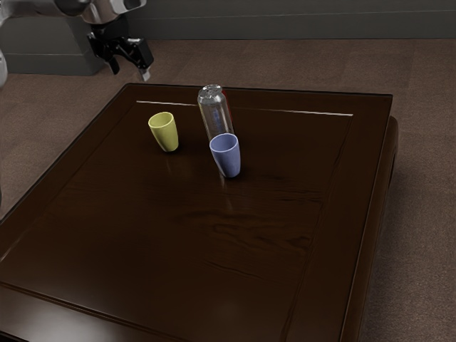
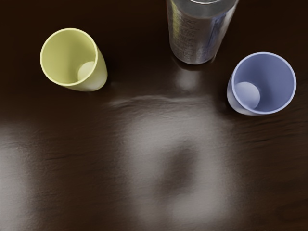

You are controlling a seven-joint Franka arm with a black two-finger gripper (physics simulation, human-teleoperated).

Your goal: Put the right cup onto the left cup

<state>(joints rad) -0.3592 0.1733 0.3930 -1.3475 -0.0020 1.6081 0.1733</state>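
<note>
High at the exterior view's upper left hangs my gripper (image 1: 130, 70), its two fingers apart with nothing between them. It is above and away from both cups. A yellow cup (image 1: 165, 133) stands upright on the table, and a blue cup (image 1: 227, 158) stands upright farther toward the exterior view's right. The wrist view looks down into the yellow cup (image 2: 72, 57) and the blue cup (image 2: 263, 84). Both have open mouths facing up and no contents visible, and a gap separates them.
A shiny metal can (image 1: 216, 114) stands on the dark wooden table (image 1: 185, 242), close behind the blue cup in the exterior view. From the hand, the can (image 2: 197, 36) appears between the two cups, set off from the line joining them.
</note>
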